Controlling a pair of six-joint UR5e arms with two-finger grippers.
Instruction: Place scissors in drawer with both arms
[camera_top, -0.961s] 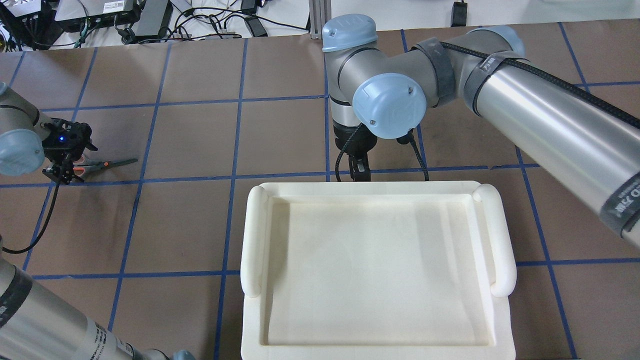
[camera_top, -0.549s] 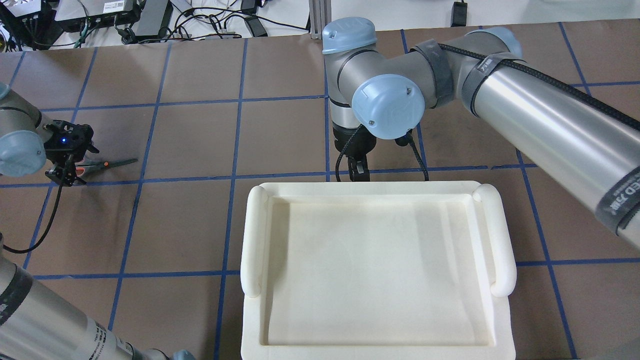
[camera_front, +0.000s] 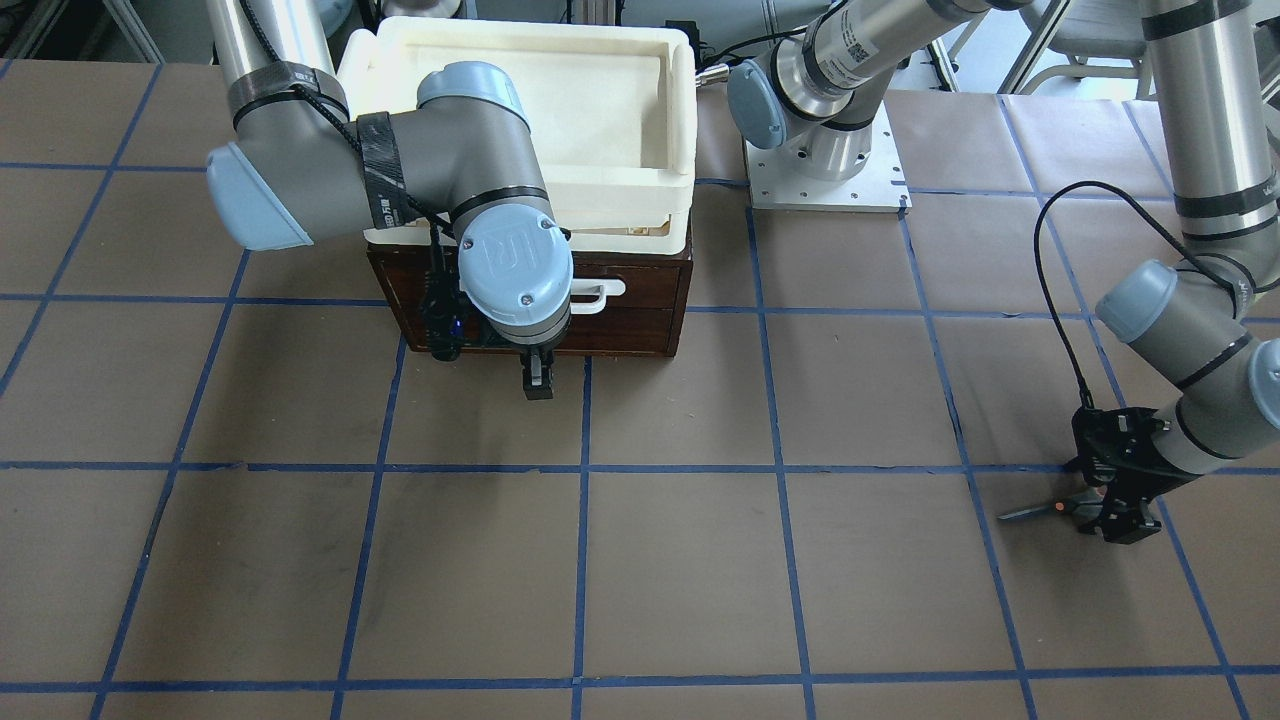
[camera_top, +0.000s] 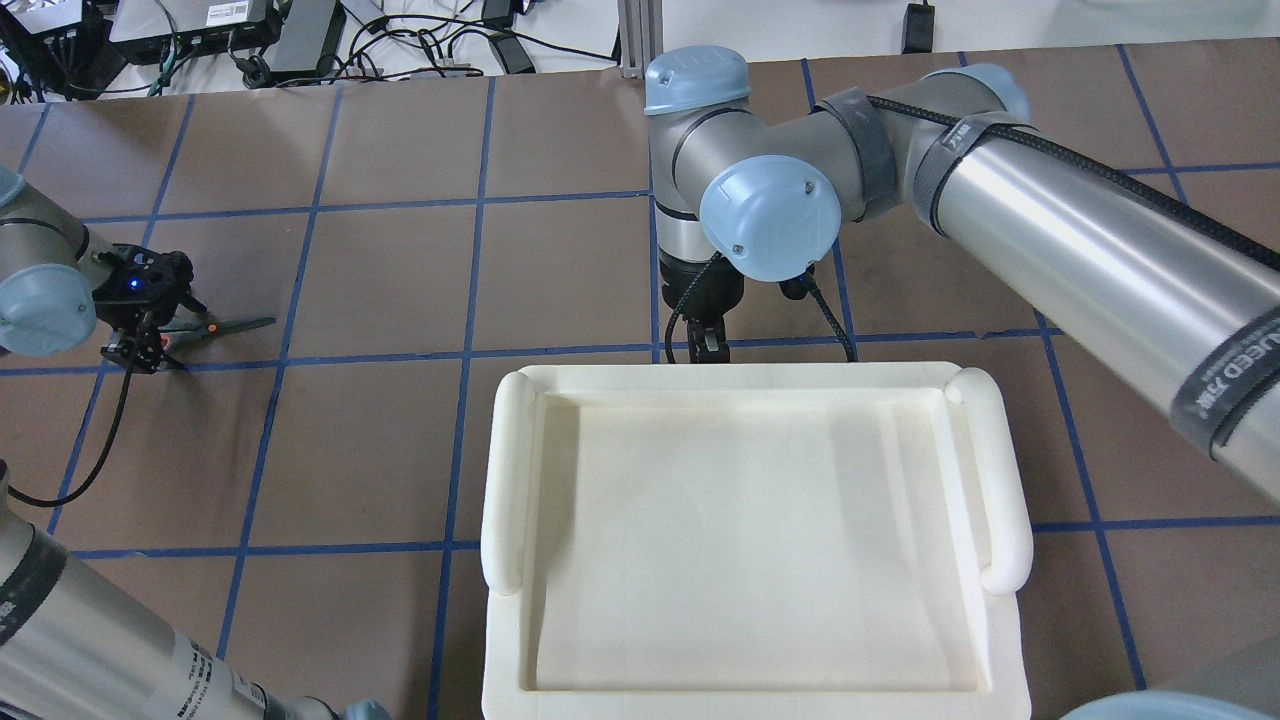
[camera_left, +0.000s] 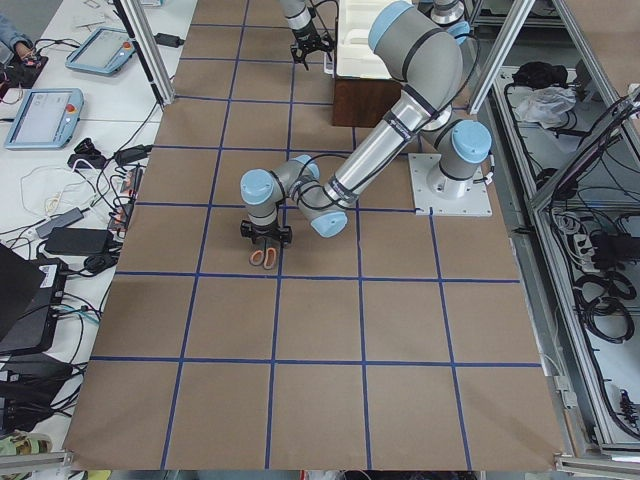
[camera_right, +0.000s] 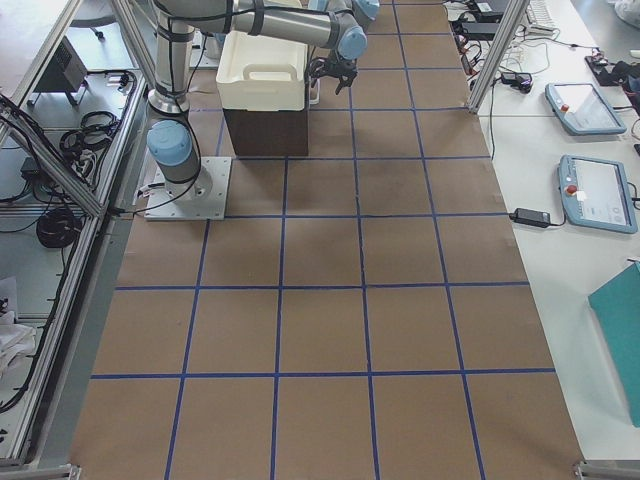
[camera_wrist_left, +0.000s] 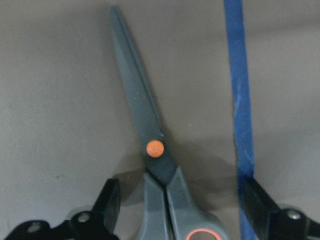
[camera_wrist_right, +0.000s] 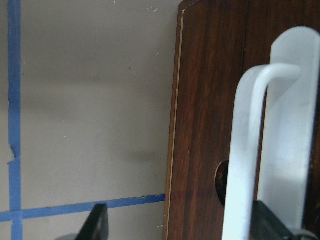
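Grey-handled scissors (camera_wrist_left: 150, 150) lie flat on the bench (camera_wrist_left: 50, 100), blades shut, handles between the spread, released left fingers (camera_wrist_left: 107, 200), wrist pointing down. The wrist view shows that gap. Farther off, the right fingers (camera_wrist_right: 97, 222), likewise parted, hang at the white bar handle (camera_wrist_right: 287, 125) of the closed drawer (camera_wrist_right: 210, 125).

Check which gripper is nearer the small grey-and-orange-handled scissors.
Left: the left gripper straddles the scissors at the handles; right gripper far off, at the white handle of the dark brown wooden drawer.
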